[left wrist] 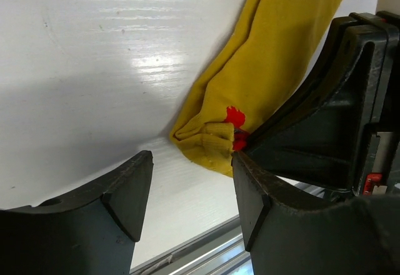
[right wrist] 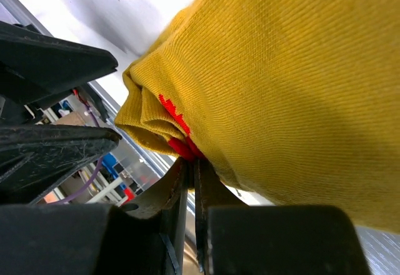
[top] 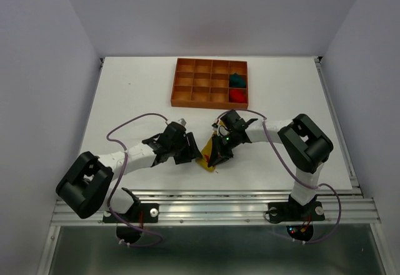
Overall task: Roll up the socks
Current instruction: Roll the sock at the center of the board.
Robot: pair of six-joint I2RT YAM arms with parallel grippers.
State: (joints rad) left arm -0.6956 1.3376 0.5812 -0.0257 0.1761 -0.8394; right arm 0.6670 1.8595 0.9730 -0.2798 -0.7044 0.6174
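Tabletop [top: 137, 94]: white, glossy boards.
Yellow sock [right wrist: 281, 87]: fine knit, end folded, red motif.
Right tool [right wrist: 192, 174]: clamped narrow on that fold.
Left tool [left wrist: 190, 175]: wide, gripping nothing.

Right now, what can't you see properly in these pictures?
1. Top view: the yellow sock is mostly hidden under the right gripper and left gripper.
2. Left wrist view: the sock's far end is cut off by the top edge.
3. Top view: the teal sock and red sock in the tray are too small to show their patterns.
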